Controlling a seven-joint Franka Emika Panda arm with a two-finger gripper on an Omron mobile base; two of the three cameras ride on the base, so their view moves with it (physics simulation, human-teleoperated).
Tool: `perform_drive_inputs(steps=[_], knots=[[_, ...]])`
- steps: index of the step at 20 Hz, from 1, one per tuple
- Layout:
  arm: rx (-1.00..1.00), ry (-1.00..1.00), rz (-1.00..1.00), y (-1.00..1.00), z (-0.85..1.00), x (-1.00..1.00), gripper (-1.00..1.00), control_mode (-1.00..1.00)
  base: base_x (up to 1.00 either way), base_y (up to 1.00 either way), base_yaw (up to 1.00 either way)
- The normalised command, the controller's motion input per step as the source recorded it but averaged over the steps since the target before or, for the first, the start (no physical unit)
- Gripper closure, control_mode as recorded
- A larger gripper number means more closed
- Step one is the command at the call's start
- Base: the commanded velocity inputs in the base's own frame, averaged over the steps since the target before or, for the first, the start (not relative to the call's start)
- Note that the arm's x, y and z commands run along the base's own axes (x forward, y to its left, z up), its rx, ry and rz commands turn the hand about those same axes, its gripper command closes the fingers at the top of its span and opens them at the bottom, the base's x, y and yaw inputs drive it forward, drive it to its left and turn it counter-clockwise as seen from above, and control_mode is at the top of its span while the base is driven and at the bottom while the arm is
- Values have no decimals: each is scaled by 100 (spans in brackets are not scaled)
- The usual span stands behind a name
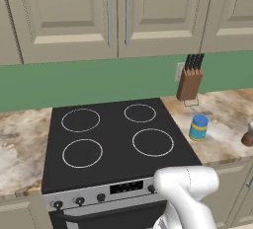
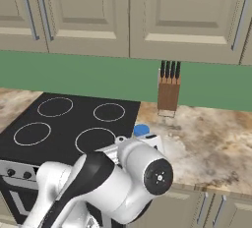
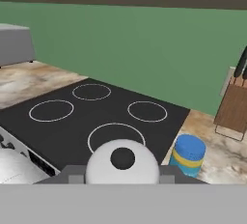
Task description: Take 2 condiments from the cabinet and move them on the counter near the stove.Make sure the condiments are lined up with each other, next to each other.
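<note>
A: Left base view first — any writing to read? The blue jar (image 1: 198, 127) has a yellow band, but I can make out no lettering on it.

B: Same in the hand view: the jar (image 3: 187, 155) is plain blue with a yellow stripe and a paler one under it, no legible label. The stove (image 1: 111, 139) has a small display panel and knobs on its steel front; any marks there are too small to tell.

A: Where does the jar stand?

B: Upright on the marbled counter (image 1: 225, 119), just beside the right edge of the cooktop, level with the front right burner. The knife block (image 1: 189, 81) is behind it against the green wall, apart from it.

A: And the second condiment?

B: A small brown shaker (image 1: 248, 135) sits at the right edge of the left base view, cut off by the frame, on the same counter, well to the right of the jar. Its top is hard to make out.

A: What is hidden?

B: In the right base view the arm's white body covers most of the jar (image 2: 141, 130) — only its blue lid peeks above it — and also the front of the stove (image 2: 69, 124). In the hand view the knife block (image 3: 234, 106) is cut by the right edge, and a grey appliance (image 3: 15, 44) is clipped at the left.

A: The fingers?

B: I cannot tell how far open they are; no fingertips are clear in any view.
</note>
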Motion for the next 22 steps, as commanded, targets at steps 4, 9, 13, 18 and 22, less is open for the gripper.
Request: perform_drive_inputs(steps=[4,9,13,18,22], knots=[[0,0,15,-7,-43,35,100,-100,0,0,0],[0,0,8,-2,-34,34,100,-100,0,0,0],[0,0,4,-1,-24,28,100,-100,0,0,0],[1,0,1,-6,-23,29,100,-100,0,0,0],[0,0,0,-7,-24,30,100,-100,0,0,0]])
